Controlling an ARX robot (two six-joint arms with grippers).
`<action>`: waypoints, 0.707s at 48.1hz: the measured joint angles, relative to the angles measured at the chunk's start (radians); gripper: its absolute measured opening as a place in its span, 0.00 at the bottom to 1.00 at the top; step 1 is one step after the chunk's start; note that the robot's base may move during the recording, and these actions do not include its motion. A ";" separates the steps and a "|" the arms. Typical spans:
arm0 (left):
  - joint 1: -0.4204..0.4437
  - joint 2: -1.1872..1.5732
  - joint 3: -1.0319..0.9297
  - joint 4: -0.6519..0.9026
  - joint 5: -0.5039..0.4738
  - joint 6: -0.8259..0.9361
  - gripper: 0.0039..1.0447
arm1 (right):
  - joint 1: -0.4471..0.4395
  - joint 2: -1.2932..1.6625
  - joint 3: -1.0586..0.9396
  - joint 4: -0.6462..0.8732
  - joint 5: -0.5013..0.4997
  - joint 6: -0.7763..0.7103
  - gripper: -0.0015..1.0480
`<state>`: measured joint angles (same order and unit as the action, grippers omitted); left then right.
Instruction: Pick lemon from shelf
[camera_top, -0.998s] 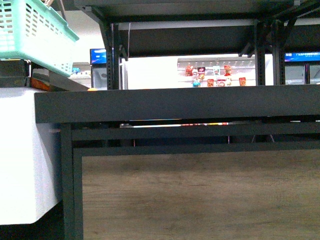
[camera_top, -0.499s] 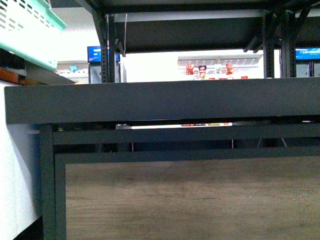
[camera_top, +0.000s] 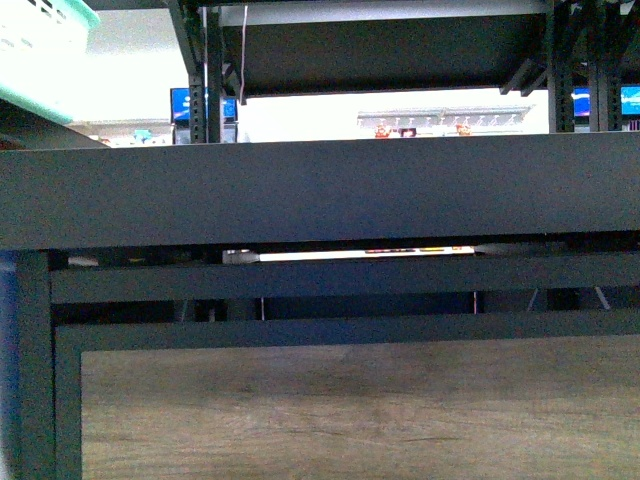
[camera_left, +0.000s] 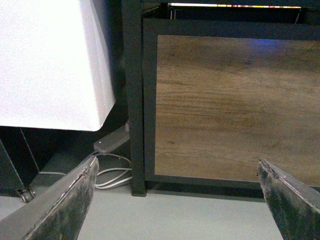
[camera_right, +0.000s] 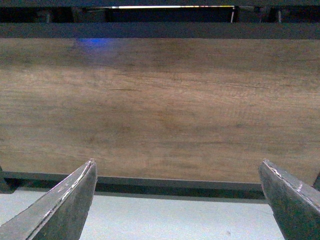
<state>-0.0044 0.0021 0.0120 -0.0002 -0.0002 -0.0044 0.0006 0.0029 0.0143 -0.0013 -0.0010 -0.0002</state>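
Both grippers spread wide and empty before the black metal-framed shelf (camera_top: 320, 190).

The left gripper (camera_left: 176, 162) has its two worn dark fingers (camera_left: 75, 195) far apart, holding and touching nothing. Beyond the gap are the shelf's brown wood-grain lower panel (camera_left: 235, 100) and a black corner post (camera_left: 132, 100). Beside the post is a white boxy cabinet (camera_left: 50, 60), with a grey power strip (camera_left: 110, 141) and a white cable (camera_left: 112, 177) on the pale floor. The right gripper (camera_right: 177, 162) is just as wide and empty, facing the same panel. In the front view the shelf's wide tier is seen edge-on, so its top is hidden and the lemon cannot be seen. A mint-green plastic basket (camera_top: 35, 40) shows at the upper left. The blue signs (camera_top: 630, 100) far behind are too small to read.
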 joint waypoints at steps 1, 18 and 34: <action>0.000 0.000 0.000 0.000 0.000 0.000 0.93 | 0.000 0.000 0.000 0.000 0.000 0.000 0.93; 0.000 0.000 0.000 0.000 0.000 0.000 0.93 | 0.000 0.000 0.000 0.000 0.000 0.000 0.93; 0.001 0.000 0.000 0.000 -0.001 0.000 0.93 | 0.000 0.000 0.000 0.000 0.000 0.000 0.93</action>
<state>-0.0036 0.0025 0.0120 -0.0002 -0.0013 -0.0040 0.0006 0.0029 0.0143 -0.0013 -0.0010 -0.0002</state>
